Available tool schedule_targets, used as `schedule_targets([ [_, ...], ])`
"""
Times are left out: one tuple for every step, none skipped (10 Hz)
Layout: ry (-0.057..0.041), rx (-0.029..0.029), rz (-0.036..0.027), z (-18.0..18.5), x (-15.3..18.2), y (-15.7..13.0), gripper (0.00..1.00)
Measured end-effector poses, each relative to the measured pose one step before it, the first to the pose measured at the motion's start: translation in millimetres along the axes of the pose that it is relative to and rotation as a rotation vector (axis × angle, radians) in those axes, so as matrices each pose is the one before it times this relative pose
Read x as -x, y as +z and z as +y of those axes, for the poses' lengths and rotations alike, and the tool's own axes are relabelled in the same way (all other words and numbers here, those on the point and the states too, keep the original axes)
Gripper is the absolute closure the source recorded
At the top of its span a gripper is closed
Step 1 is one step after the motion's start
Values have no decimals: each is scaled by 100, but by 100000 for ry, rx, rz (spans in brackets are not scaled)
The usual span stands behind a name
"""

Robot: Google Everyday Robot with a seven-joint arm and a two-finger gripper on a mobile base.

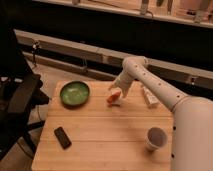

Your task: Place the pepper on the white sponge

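1. White gripper [119, 91] just above the orange-red pepper [113, 97];
2. green bowl [75, 93];
3. black phone [62, 137];
4. white cup [156, 137];
5. white sponge [150, 98] by the white arm [159, 86];
6. pale wooden table [105, 142], streaked with plank lines.

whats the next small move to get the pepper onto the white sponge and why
Probably a short move down to close on the pepper. The gripper sits right above the pepper, while the sponge lies apart from it, further to the picture's right. It doesn't hold the pepper yet, so go slowly.
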Motion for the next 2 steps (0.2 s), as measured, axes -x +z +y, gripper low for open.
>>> schedule_targets([
  [-104,-203,228,15,19,9,20],
  [114,-366,426,-30,52,-140,20],
])
